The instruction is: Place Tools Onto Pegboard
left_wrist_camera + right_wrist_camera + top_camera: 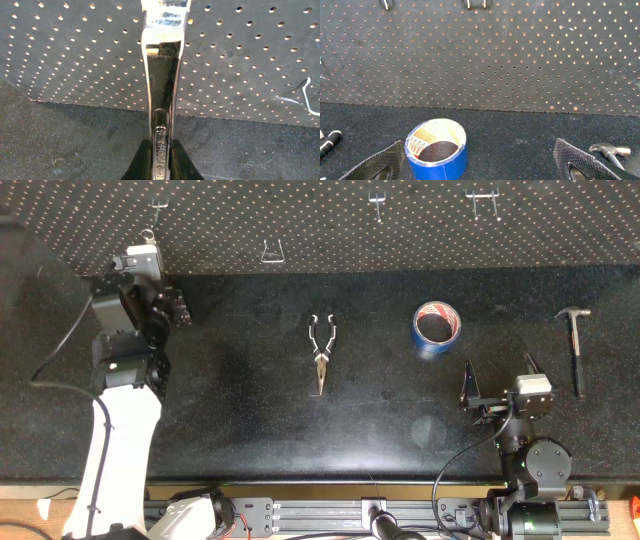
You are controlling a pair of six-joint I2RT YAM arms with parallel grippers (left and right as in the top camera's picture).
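R gripper (pixel 498 380) is sitting closest to the bases w/ its jaws spread wide, nothing btwn them. Just past it on the black mat (pixel 250 410) the blue tape roll (pixel 437 147) is lying flat, hole facing up. Hammer (pixel 574 345) is lying off to the right of the tape. Pliers (pixel 320 350) are lying to its left around mid-mat, handles pointing at the board. All three are well apart.

Further back on the left side, L gripper (pixel 161 162) is clamping a shiny wrench (pixel 162 75) by the shaft and holding it up close to the pegboard (pixel 240 65). Can't tell if the far end is sitting on a hook tbh. A few wire hooks (pixel 272 252) are hanging on the board.
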